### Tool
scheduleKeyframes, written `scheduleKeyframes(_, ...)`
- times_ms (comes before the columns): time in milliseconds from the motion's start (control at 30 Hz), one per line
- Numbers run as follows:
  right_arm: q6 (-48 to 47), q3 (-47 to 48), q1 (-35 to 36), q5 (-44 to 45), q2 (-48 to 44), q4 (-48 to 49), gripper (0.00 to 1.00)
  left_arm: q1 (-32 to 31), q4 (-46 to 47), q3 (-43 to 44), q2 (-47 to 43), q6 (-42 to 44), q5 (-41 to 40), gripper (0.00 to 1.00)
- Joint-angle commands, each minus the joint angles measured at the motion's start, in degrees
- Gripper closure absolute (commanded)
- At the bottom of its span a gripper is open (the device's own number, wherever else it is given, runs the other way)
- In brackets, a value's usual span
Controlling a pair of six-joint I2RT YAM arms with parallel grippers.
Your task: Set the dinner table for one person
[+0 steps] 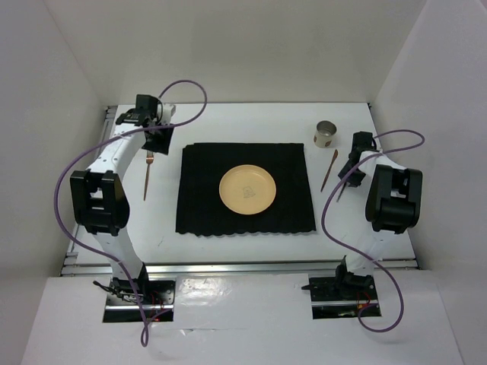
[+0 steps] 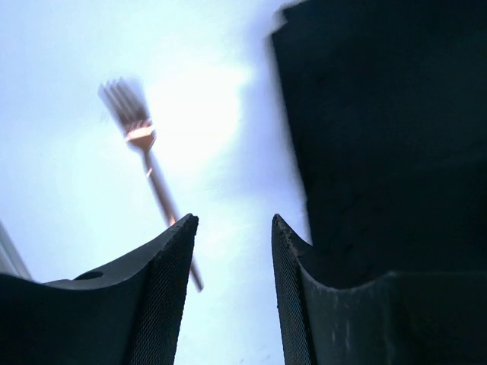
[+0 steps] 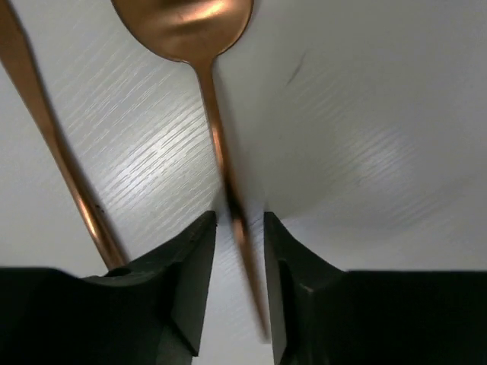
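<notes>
White dinner table (image 1: pixel 243 122) spreads beneath both arms: left gripper (image 2: pixel 233 220) hovers empty, jaws moderately parted, near the fork (image 2: pixel 144 152) beside the black mat (image 1: pixel 198 205); right gripper (image 3: pixel 238 218) straddles the spoon (image 3: pixel 186 23) handle, jaws narrowly apart

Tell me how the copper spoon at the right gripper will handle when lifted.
Probably stiff and light: the spoon looks like thin metal. Its slim polished handle may slip or pivot in the right gripper. Lying flat on the dinner table, it should slide, not roll.
</notes>
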Motion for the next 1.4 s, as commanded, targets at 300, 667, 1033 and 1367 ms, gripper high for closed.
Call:
scheduleKeyframes(300,-1.24,-1.07,-1.03,3.24,0.86,-1.54,1.00,7.78,0.46,-6.25,-4.83,0.56,3.62,0.48)
scheduleKeyframes(667,-6.24,-3.70,11.87,7.36,-21.98,0.92,1.00,11.65,0.46,-9.33,-4.31,1.26,3.26,0.48)
scheduleKeyframes(1033,-8.62,-12.15,32.88,-7.56,-16.47,7.85,1.00,12.80,0.46,-9.86,-4.83,1.26,3.78,0.48)
scheduleKeyframes(1367,-2.12,-10.74,33.51,-9.33,-9.17,9.09,1.00,14.38,0.98,-10.39,-5.89,1.26,5.54,0.48)
